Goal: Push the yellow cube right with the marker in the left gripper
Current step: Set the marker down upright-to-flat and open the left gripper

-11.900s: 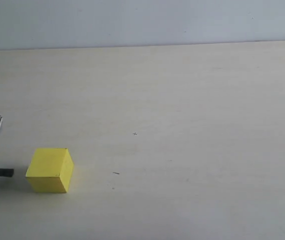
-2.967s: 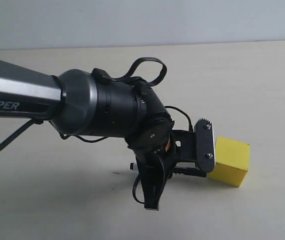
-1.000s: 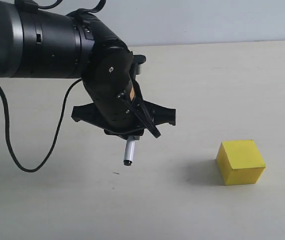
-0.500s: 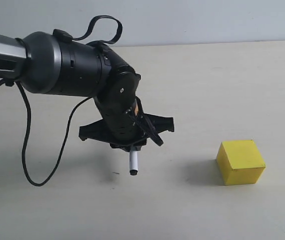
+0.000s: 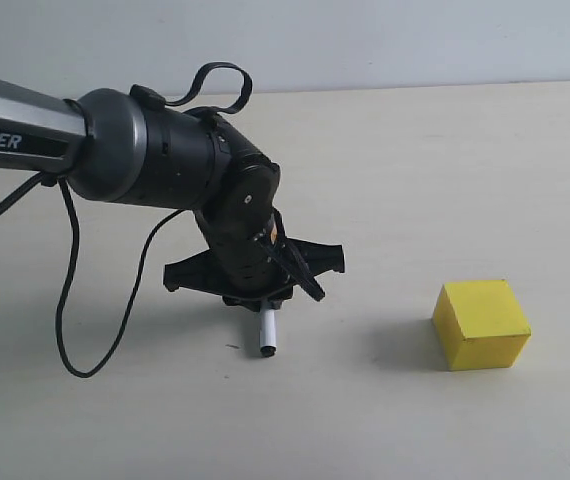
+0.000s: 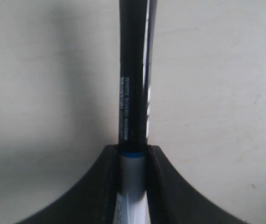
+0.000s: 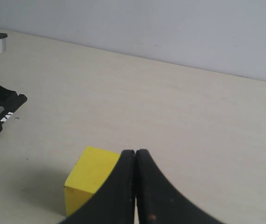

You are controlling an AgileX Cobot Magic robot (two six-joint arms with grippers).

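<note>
The yellow cube (image 5: 481, 323) rests on the table at the right, also seen in the right wrist view (image 7: 92, 179). My left gripper (image 5: 263, 300) points down at the table well left of the cube, shut on the marker (image 5: 267, 333), whose black end hangs just above or at the surface. In the left wrist view the marker (image 6: 134, 84) runs out between the closed fingers (image 6: 105, 186), white barrel inside, black cap beyond. My right gripper (image 7: 136, 154) is shut and empty, held back in front of the cube; the exterior view does not show it.
The pale tabletop (image 5: 415, 170) stretches to a grey wall (image 5: 365, 40) behind. The left arm's grey PIPER link (image 5: 10, 120) and a looping black cable (image 5: 65, 300) occupy the left side. A small dark mark (image 5: 232, 347) lies beside the marker tip.
The left arm has lowered slightly and swung far across, bringing the marker tip down toward the table. The cube stays where it stood a second ago, far right of its first spot.
</note>
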